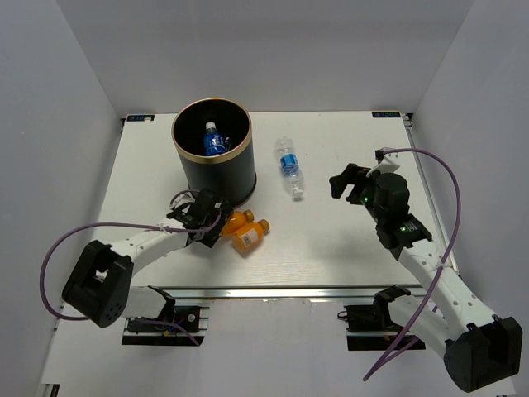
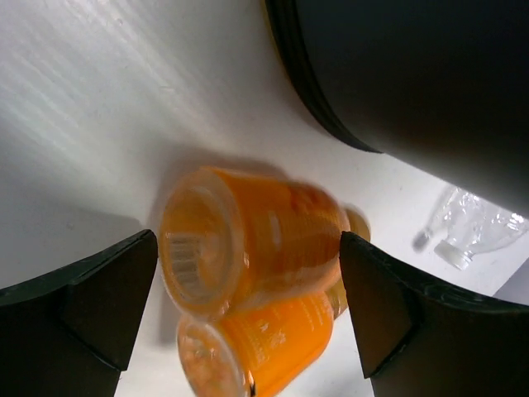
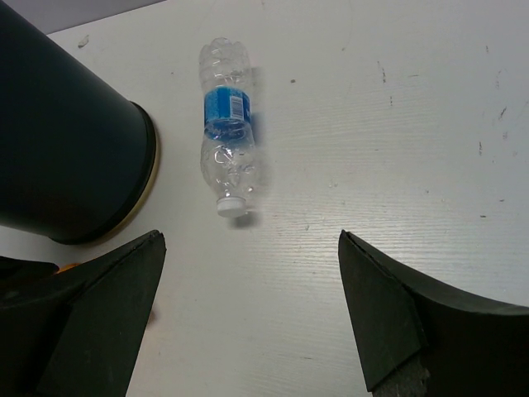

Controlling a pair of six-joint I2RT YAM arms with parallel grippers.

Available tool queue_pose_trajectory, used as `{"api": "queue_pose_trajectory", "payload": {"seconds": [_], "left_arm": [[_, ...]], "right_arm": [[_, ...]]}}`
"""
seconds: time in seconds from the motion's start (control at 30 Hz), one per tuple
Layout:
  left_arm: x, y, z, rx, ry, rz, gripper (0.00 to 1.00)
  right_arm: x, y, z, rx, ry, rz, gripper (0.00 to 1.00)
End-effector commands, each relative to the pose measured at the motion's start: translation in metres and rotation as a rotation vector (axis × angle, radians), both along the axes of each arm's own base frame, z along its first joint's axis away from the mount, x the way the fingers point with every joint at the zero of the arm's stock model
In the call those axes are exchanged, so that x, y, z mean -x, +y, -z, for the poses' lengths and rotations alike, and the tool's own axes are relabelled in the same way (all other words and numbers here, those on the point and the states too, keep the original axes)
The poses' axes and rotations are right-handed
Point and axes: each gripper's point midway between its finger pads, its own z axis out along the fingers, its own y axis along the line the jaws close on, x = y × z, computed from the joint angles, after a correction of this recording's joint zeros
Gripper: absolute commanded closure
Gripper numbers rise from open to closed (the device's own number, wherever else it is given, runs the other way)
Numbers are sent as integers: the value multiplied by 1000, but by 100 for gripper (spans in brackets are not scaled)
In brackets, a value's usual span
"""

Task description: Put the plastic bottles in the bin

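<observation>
Left wrist view sets our left gripper (image 2: 248,289) wide open either side of one orange bottle (image 2: 248,240), though we cannot tell whether the fingers are down level with it. It lies touching a second orange bottle (image 2: 264,339), just beside the bin (image 1: 216,178). We judge both light, stiff and slick, so take them mid-body. Our right gripper (image 3: 252,318) hangs open, apart from the clear bottle (image 3: 227,132). That one looks thin-walled, so squeeze gently. A blue-labelled bottle (image 1: 214,141) lies in the bin.

Orange bottles (image 1: 250,236), blue-labelled clear bottle (image 1: 289,168) — black, gold-rimmed bin (image 1: 216,175).
</observation>
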Motion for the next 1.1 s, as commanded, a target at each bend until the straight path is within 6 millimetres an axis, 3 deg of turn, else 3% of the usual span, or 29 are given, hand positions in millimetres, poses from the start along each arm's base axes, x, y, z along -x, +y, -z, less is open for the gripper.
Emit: {"api": "queue_pose_trajectory", "payload": {"seconds": [0.0,0.17,0.53,0.6,0.67,0.73,0.8,0.83,0.87,0.9,0.97,1.07], "left_arm": [[13,9,23,-66,84,5,2],[10,12,24,-100,94,-5,2],[12,26,2,-123,24,-38,2],[14,35,-1,-161,19,-42,2],[10,40,-8,-193,-7,-40,2],[8,40,-14,-209,-33,-11,2],[5,37,-18,-213,-51,15,2],[4,35,-20,-207,-57,26,2],[4,35,-20,-207,-56,28,2],[3,35,-21,-213,-59,40,2],[4,35,-22,-217,-56,41,2],[6,41,-23,-237,-59,34,2]], "right_arm": [[-2,-4,-10,-23,-37,28,11],[-2,-9,-9,-19,-41,57,11],[-3,-9,-5,-12,-31,53,11],[0,4,-5,38,-46,-58,11],[14,39,-3,60,-49,-306,11],[23,62,17,151,-17,-488,11],[27,73,38,233,14,-564,11],[20,75,58,302,34,-598,11],[13,78,57,331,31,-616,11],[7,80,73,375,67,-637,11],[-7,78,76,412,95,-593,11],[-8,95,79,505,43,-669,11]]}}
